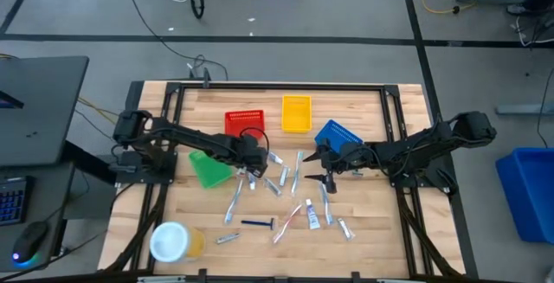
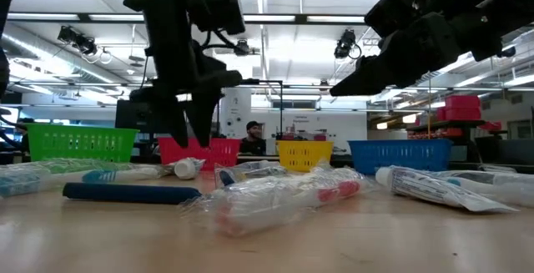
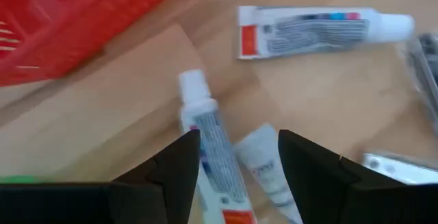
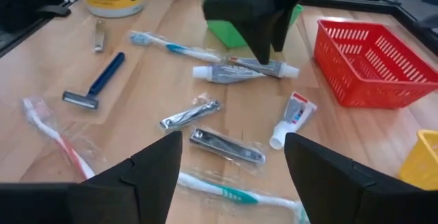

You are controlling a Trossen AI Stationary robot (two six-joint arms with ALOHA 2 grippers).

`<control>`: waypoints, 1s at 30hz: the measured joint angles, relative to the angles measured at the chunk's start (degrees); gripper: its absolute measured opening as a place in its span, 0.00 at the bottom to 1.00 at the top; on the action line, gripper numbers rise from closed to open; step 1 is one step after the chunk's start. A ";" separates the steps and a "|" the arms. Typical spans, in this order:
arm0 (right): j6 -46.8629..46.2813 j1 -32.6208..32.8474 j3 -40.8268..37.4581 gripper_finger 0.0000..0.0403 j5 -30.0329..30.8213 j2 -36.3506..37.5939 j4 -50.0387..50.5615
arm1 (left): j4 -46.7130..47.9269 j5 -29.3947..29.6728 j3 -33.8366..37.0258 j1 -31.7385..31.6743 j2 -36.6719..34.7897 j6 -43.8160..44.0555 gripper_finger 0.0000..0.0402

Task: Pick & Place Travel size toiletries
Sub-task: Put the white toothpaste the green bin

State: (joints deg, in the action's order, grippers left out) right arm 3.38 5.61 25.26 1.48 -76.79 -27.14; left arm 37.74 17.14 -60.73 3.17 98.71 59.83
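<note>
The travel size toiletries lie scattered on the wooden table: small tubes, wrapped toothbrushes, a blue-handled razor and foil-wrapped pieces. My left gripper points steeply down, open, just above a white-capped tube and a paler tube lying side by side near the red basket. In the right wrist view the same left gripper hovers over those tubes. My right gripper hangs open over the table's middle, above the scattered items, with nothing between its fingers.
Yellow and blue baskets stand at the far side; a green basket lies beside the left arm. A white-lidded yellowish jar stands near the front left. Another tube lies beyond the left gripper.
</note>
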 joint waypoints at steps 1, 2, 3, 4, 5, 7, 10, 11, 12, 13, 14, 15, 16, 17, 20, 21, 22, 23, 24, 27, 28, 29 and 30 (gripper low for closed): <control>-0.08 0.00 0.00 0.65 -0.01 0.00 0.08 | 0.09 -0.09 -0.02 -0.18 0.47 0.58 0.52; -0.10 0.00 0.00 0.65 -0.02 0.00 0.10 | 1.34 -0.02 0.00 -0.32 0.76 1.07 0.52; -0.11 0.00 0.00 0.65 -0.04 0.00 0.01 | 2.55 0.22 0.02 -0.32 1.09 1.40 0.52; -0.12 0.00 0.02 0.64 -0.02 0.00 0.17 | 2.30 0.17 0.02 -0.49 1.42 1.45 0.52; -0.24 0.00 0.02 0.64 -0.02 0.00 0.39 | 2.23 0.06 0.02 -0.65 1.70 1.45 0.52; -1.28 0.00 0.00 0.63 -0.04 0.00 0.17 | 3.12 -0.47 0.05 -0.86 1.77 1.67 0.52; -2.73 0.00 0.02 0.62 -0.04 0.00 0.50 | 2.66 -0.79 0.06 -1.04 2.01 4.29 0.52; -2.96 0.00 0.02 0.62 -0.01 0.00 0.61 | 2.54 -0.77 0.11 -1.09 2.01 4.99 0.52; -2.95 0.00 0.02 0.62 -0.04 0.00 0.92 | 2.09 -0.64 0.11 -1.17 2.01 5.81 0.52; -2.96 0.03 0.02 0.62 -0.07 0.00 1.19 | 1.91 -0.40 0.11 -1.26 2.01 6.43 0.52; -2.98 0.07 0.02 0.61 -0.07 0.00 1.25 | 2.13 -0.39 0.11 -1.32 2.01 7.22 0.52; -2.98 0.04 0.02 0.61 -0.07 0.00 1.30 | 2.18 -0.39 0.15 -1.41 2.01 7.72 0.52; -2.98 0.07 0.02 0.61 -0.09 0.00 1.44 | 1.81 -0.39 0.31 -1.42 2.01 8.53 0.52; -3.00 0.07 0.02 0.61 -0.11 0.00 1.46 | 1.28 -0.32 0.69 -1.42 1.99 9.04 0.52; -4.06 0.04 0.02 0.62 -0.11 0.00 1.38 | 0.51 -0.36 2.28 -1.42 1.99 10.56 0.52; -4.21 0.04 0.02 0.63 -0.09 0.00 1.26 | -0.20 -0.37 2.80 -1.42 1.99 10.73 0.52; -4.26 0.05 0.02 0.63 -0.09 0.00 1.25 | -0.95 -0.32 3.34 -1.39 1.99 10.84 0.52; -4.26 0.07 0.02 0.64 -0.09 0.00 1.29 | -1.88 -0.30 3.95 -1.39 1.99 10.89 0.52; -4.26 0.07 0.02 0.64 -0.10 0.00 1.26 | -2.10 -0.31 4.29 -1.39 1.99 10.89 0.52; -4.26 0.07 0.02 0.65 -0.11 0.00 1.26 | -3.02 -0.30 4.80 -1.39 1.97 10.87 0.52; -4.26 0.07 0.02 0.65 -0.11 0.00 1.25 | -2.80 -0.30 4.81 -1.39 1.96 10.52 0.52; -4.26 0.07 0.02 0.65 -0.11 0.00 1.27 | -2.90 -0.30 4.83 -1.39 1.95 10.07 0.51; -4.26 0.07 0.02 0.65 -0.11 0.00 1.27 | -3.05 -0.30 4.83 -1.39 1.95 9.57 0.51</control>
State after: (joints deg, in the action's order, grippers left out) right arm -0.89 5.67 25.28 1.37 -76.79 -25.87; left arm 34.70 16.84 -55.90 1.78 100.66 69.40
